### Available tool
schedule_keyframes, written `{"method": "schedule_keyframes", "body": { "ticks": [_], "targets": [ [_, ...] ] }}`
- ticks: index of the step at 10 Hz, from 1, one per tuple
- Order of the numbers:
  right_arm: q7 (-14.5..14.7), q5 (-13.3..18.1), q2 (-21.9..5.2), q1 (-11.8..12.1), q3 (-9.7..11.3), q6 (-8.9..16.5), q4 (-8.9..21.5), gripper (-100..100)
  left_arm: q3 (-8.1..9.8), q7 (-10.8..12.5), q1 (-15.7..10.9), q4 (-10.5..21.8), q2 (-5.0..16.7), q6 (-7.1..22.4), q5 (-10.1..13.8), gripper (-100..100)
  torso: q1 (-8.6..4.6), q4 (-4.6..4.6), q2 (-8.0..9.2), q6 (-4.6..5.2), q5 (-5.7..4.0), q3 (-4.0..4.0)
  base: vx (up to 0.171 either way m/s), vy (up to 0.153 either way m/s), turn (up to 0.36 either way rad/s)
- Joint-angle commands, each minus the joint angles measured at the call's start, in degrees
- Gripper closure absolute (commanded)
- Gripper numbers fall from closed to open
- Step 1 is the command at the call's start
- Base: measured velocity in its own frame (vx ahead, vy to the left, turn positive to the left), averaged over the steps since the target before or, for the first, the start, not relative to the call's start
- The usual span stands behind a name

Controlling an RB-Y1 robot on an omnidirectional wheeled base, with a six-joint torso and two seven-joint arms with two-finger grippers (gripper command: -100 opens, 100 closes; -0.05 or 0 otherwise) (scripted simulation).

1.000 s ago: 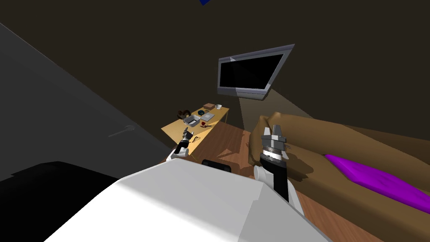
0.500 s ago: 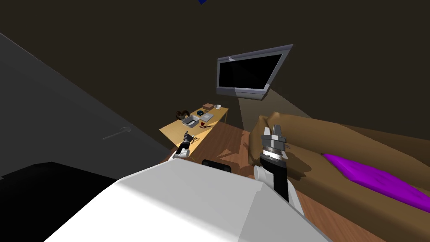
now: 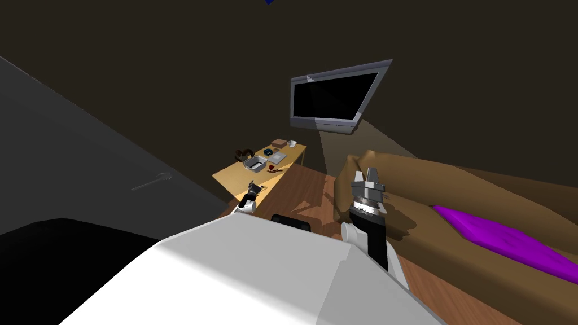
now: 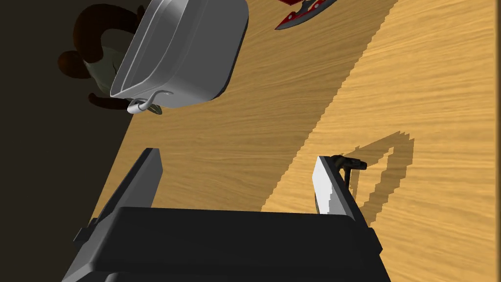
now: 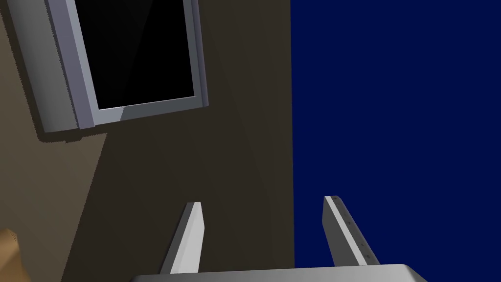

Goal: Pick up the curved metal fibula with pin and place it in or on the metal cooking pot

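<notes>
A grey metal pot with a loop handle stands on the wooden table, beyond my left gripper. That gripper hangs low over the table, open, with bare wood between its fingers. The small dark fibula peeks out just past the outer side of one finger, casting a loop-shaped shadow; most of it is hidden. In the head view the pot sits mid-table and the left gripper is at the table's near end. My right gripper is raised beside the sofa, open and holding nothing.
A red and dark object lies to the right of the pot and a brown shape at the table's edge. A box and cup stand at the far end. A brown sofa with a purple cushion is on the right.
My left hand has dropped lower toward the table's near end. The head view has drifted slightly. The right arm has stayed still.
</notes>
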Motion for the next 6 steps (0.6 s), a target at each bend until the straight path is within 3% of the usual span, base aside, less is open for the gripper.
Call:
{"method": "schedule_keyframes", "body": {
  "ticks": [1, 6],
  "targets": [
    [0.0, 0.0, 0.0, 0.0, 0.0, 0.0, 0.0, 0, 0.14, 0.6, -0.3, 1.6, -0.2, 0.2, 0.3, -100, 0.00, 0.00, 0.00, 0.00, 0.00, 0.00, 0.026, 0.009, -0.009],
    [0.0, 0.0, 0.0, 0.0, 0.0, 0.0, 0.0, 0, 1.95, 3.8, -2.3, 9.5, -3.4, 2.4, 2.2, -100, 0.11, -0.01, -0.02, -0.01, 0.02, -0.01, 0.032, 0.029, -0.012]
  ]
}}
